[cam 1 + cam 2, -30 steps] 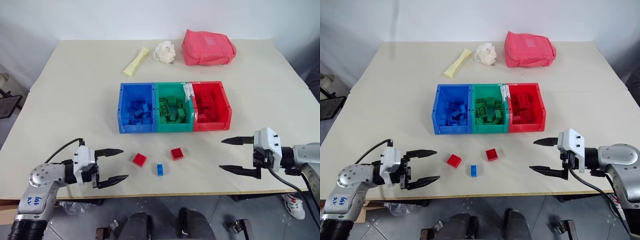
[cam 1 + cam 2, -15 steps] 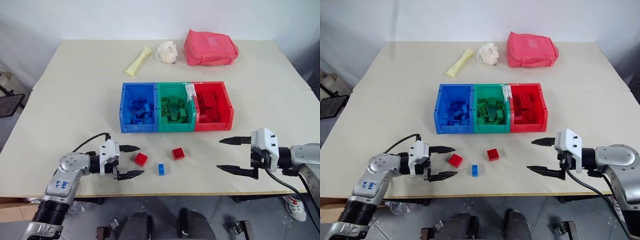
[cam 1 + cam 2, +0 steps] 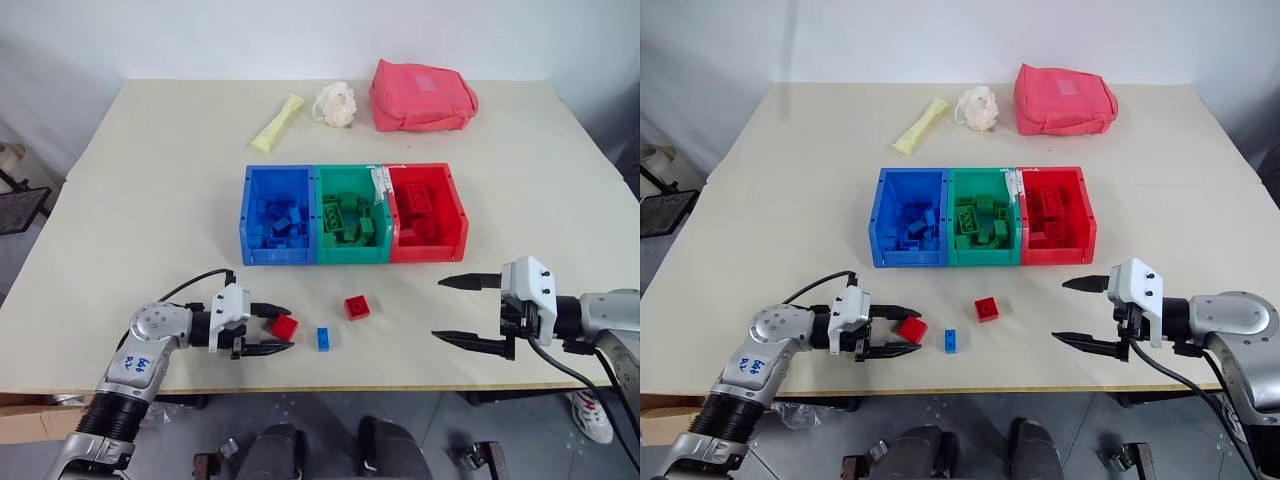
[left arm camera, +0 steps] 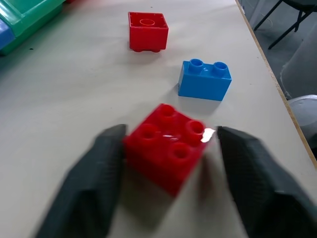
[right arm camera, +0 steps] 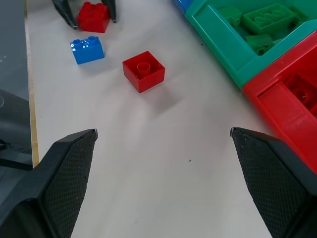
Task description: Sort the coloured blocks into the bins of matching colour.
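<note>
Red block (image 4: 167, 149) sits on worktop (image 3: 150, 200) near front edge, btwn fingers of left tool (image 3: 272, 329); one finger (image 4: 94, 173) touches its side, other has a small gap, so not clamped. Blue block (image 3: 322, 338) just beside it, 2nd red block (image 3: 355, 306) a bit further, toward bins (image 3: 354, 214). Right tool (image 3: 462, 310) w/ fingers wide apart, holding nothing, hovers well apart from blocks.

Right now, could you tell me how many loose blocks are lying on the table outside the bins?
3: a red block between the left end effector's fingers, a blue block beside it, and a second red block nearer the bins. None seems hidden.
</note>
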Motion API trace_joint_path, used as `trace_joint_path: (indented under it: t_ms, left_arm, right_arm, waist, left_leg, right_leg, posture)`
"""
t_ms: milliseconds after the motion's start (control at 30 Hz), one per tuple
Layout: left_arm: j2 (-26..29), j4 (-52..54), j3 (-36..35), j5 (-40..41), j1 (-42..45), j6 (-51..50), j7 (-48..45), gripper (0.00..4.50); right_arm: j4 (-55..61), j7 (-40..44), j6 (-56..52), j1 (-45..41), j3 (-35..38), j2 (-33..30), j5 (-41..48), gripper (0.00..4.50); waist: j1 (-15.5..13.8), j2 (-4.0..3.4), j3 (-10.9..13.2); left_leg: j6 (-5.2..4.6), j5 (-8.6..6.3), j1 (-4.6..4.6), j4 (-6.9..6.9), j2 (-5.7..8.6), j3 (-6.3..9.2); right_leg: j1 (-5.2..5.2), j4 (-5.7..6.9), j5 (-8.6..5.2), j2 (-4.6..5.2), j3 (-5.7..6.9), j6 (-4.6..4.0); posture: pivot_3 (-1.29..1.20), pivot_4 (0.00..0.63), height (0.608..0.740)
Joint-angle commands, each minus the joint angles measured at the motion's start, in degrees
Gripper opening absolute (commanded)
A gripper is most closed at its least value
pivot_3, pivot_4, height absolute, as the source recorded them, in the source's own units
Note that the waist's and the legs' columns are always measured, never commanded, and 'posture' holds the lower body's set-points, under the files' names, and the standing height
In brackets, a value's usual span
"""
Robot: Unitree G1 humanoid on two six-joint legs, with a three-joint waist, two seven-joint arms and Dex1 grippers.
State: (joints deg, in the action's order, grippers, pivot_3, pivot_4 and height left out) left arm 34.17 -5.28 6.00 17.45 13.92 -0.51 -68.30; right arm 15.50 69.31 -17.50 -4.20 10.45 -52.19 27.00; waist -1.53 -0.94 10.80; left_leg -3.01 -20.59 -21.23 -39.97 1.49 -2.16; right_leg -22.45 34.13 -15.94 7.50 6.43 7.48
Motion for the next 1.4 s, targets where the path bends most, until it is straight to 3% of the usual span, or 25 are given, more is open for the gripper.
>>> trace_joint_path:
  t_ms: [33,333,667,900,1033,1400]
  left_arm:
    - [0.2,0.3,-0.2,-0.2,-0.2,0.9,-0.3,2.02]
    - [-2.0,2.5,-0.5,0.8,1.6,-2.5,3.4,2.02]
    - [-14.4,10.1,0.0,4.0,10.7,-11.2,14.9,2.02]
    - [-23.2,0.9,3.0,0.8,20.2,-8.4,18.1,2.02]
    - [-29.6,-11.4,4.5,-2.4,29.7,-5.6,20.9,2.02]
    - [-40.0,-40.1,2.8,-9.4,48.0,7.6,29.4,2.02]
  right_arm:
    - [1.6,-0.2,0.7,0.3,2.4,-0.5,1.2,4.50]
    - [0.5,-0.9,1.2,0.3,3.3,0.1,1.0,4.50]
    - [0.9,-8.2,-1.1,1.1,10.3,3.9,5.3,4.50]
    - [5.8,-14.1,-2.2,4.7,13.6,6.3,6.4,4.50]
    - [10.6,-18.0,-2.7,8.9,16.3,8.4,6.9,4.50]
    - [17.4,-25.7,-2.6,14.5,20.3,12.0,7.6,4.50]
  waist:
    - [0.0,0.00,0.0]
    - [0.0,0.00,0.0]
    - [-0.5,0.03,0.0]
    - [-1.4,0.04,0.0]
    - [-2.4,0.06,0.0]
    - [-2.9,0.15,0.1]
  left_leg:
    - [0.00,0.00,0.00,0.00,0.00,0.00]
    - [-0.01,0.01,0.00,-0.02,0.02,0.01]
    - [-0.06,0.03,-0.01,-0.07,0.12,0.02]
    - [-0.15,0.08,-0.01,-0.09,0.23,-0.10]
    - [-0.23,0.13,-0.06,-0.10,0.29,-0.06]
    - [-0.39,0.22,-0.21,-0.06,0.46,-0.16]
  right_leg:
    - [0.00,0.00,0.00,0.00,0.00,0.00]
    - [0.01,0.02,0.00,0.00,-0.01,0.01]
    - [0.03,0.10,0.03,-0.03,-0.04,0.05]
    - [0.02,0.12,0.05,-0.04,0.19,0.10]
    - [0.04,0.07,0.09,-0.02,0.24,0.16]
    - [0.02,-0.23,0.18,0.05,0.18,0.33]
  posture:
    - [0.00,0.150,0.740]
    - [0.00,0.150,0.740]
    - [0.00,0.150,0.740]
    - [0.00,0.150,0.740]
    - [0.00,0.150,0.740]
    - [0.00,0.150,0.740]
